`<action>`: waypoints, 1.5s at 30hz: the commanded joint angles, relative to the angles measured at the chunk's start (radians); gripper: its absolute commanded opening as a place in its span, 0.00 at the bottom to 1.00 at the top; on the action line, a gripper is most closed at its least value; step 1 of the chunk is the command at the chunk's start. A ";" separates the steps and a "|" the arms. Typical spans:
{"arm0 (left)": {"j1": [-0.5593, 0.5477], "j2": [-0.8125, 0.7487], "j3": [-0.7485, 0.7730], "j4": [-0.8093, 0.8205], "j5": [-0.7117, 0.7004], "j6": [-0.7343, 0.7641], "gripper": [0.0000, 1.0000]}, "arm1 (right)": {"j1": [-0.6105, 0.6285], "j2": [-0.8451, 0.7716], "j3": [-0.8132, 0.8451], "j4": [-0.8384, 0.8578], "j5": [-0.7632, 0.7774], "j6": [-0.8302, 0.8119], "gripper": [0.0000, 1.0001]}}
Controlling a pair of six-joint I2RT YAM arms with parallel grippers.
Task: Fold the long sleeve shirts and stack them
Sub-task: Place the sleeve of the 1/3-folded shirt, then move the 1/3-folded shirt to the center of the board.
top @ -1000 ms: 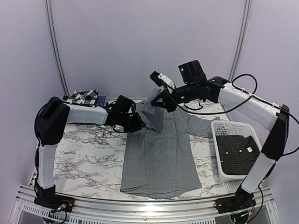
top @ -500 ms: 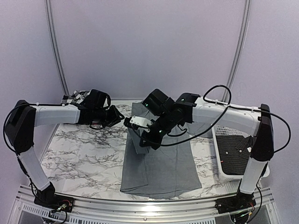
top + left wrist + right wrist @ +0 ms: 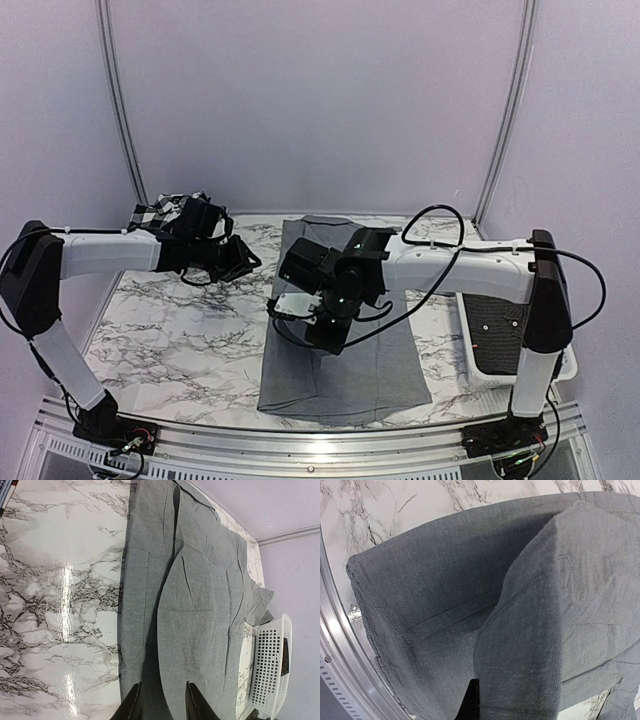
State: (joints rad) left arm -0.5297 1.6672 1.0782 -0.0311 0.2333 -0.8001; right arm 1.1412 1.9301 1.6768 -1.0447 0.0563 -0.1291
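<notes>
Well, at the far left the checked shirt (image 3: 165, 210) sits in the table's back corner, out of the way. Your left gripper (image 3: 238, 262) hovers beside the grey shirt (image 3: 350, 375), jaws apart and empty. Your right gripper (image 3: 322, 335) is pinched on the grey shirt's lifted side, apparently to fold it across. The basket (image 3: 492, 379) stands rightmost.

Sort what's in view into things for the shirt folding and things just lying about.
For the job: grey shirt, checked shirt, dark shirt in the basket.
Just there: white basket, marble table.
</notes>
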 commanded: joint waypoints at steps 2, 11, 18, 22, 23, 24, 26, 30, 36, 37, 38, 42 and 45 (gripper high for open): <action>0.004 -0.039 -0.047 -0.023 0.057 0.013 0.29 | 0.027 0.029 -0.008 -0.008 0.016 0.014 0.00; -0.004 -0.053 -0.117 -0.022 0.110 0.027 0.30 | 0.049 0.051 -0.058 0.049 -0.034 0.038 0.14; -0.023 -0.062 -0.157 -0.021 0.114 0.028 0.31 | 0.049 -0.003 -0.123 0.134 -0.091 0.057 0.26; -0.053 -0.069 -0.182 -0.021 0.124 0.028 0.31 | 0.042 -0.063 -0.197 0.223 -0.125 0.091 0.32; -0.059 -0.069 -0.189 -0.021 0.125 0.027 0.31 | 0.038 -0.078 -0.221 0.249 -0.146 0.100 0.34; -0.066 -0.066 -0.195 -0.021 0.128 0.027 0.31 | 0.032 -0.098 -0.246 0.273 -0.154 0.111 0.36; -0.078 -0.062 -0.208 -0.021 0.129 0.024 0.31 | 0.018 -0.135 -0.295 0.325 -0.181 0.134 0.40; -0.104 -0.055 -0.225 -0.022 0.131 0.015 0.32 | -0.023 -0.187 -0.366 0.410 -0.160 0.221 0.42; -0.166 -0.067 -0.267 -0.023 0.092 -0.007 0.35 | -0.108 -0.197 -0.401 0.491 0.057 0.368 0.42; -0.170 -0.067 -0.274 -0.024 0.079 -0.006 0.36 | -0.124 -0.197 -0.408 0.506 0.069 0.384 0.42; -0.172 -0.065 -0.276 -0.027 0.063 0.000 0.36 | -0.141 -0.198 -0.413 0.523 0.081 0.406 0.42; -0.174 -0.038 -0.240 -0.067 -0.014 0.041 0.37 | -0.207 -0.210 -0.438 0.594 0.069 0.448 0.45; -0.186 -0.010 -0.230 -0.069 0.007 0.028 0.36 | -0.231 -0.200 -0.434 0.641 0.068 0.458 0.45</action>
State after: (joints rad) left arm -0.7059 1.6318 0.8204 -0.0586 0.2741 -0.7879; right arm 0.9386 1.7496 1.2377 -0.5064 0.0937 0.2699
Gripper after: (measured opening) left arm 0.365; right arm 0.448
